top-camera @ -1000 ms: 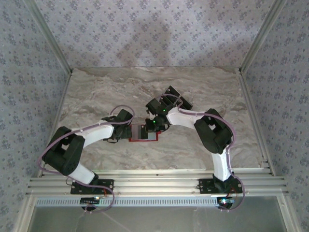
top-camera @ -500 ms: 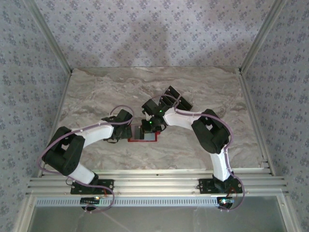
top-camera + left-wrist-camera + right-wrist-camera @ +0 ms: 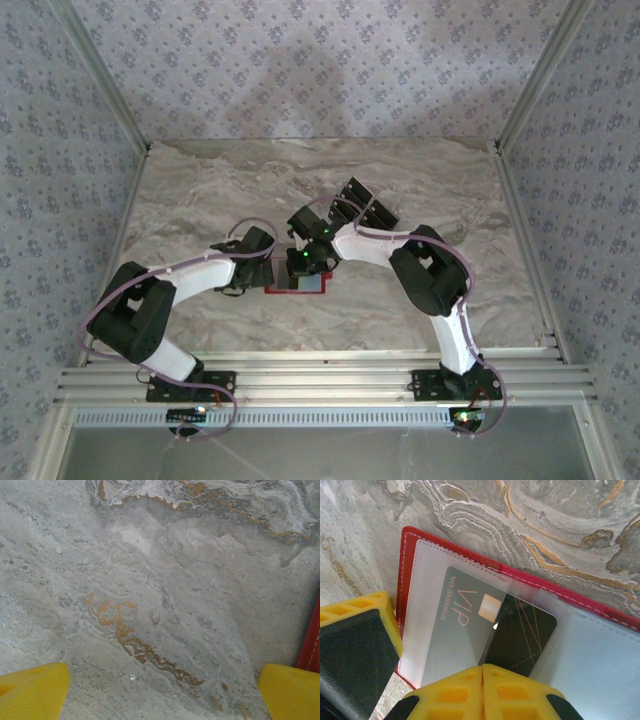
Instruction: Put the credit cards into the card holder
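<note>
The red card holder (image 3: 545,582) lies open on the marble table, its clear pockets facing up. A black VIP credit card (image 3: 525,630) sits half inside the left pocket, with its right half sticking out. My right gripper (image 3: 482,672) is shut, its tips together at the card's near edge. The card lies flat and is not pinched. My left gripper (image 3: 162,692) stands wide open on the table just left of the holder (image 3: 312,640), with nothing between its fingers. From above, the holder (image 3: 312,285) sits just right of the left gripper (image 3: 262,275) and partly under the right gripper (image 3: 300,262). More black cards (image 3: 362,203) lie behind.
One yellow finger (image 3: 355,610) of the left gripper rests against the holder's left edge. Patterned walls and metal rails (image 3: 310,375) bound the marble table (image 3: 200,190). Bare marble stretches to the left and back.
The right gripper has slid left over the holder. The left arm has stayed still with its jaws open.
</note>
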